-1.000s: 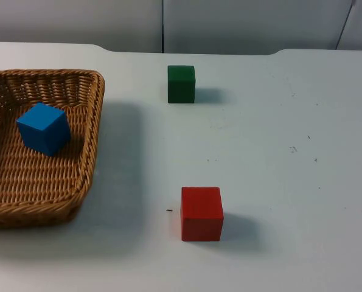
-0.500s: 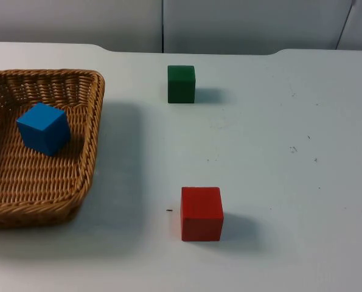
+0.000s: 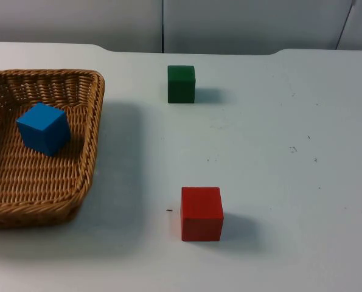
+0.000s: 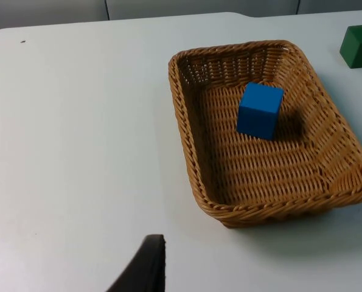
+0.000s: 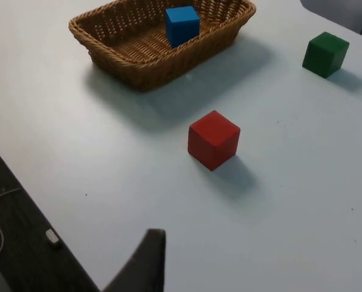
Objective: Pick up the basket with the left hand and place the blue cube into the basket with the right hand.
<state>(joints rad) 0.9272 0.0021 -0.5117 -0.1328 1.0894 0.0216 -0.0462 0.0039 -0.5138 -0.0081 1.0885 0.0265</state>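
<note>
The red cube is sitting nearest the table's front edge, well apart from everything else; it is no part of the job. Further back, the basket is resting flat at the left edge, with the blue cube already lying inside it, toward its far half, so the placing looks done. The green cube is standing near the far edge, untouched. Both arms are waiting off the work. The left gripper is hanging beside the basket, apart from it, and the right gripper is hanging over the table's edge; whether either is clenched or released, I cannot tell.
</note>
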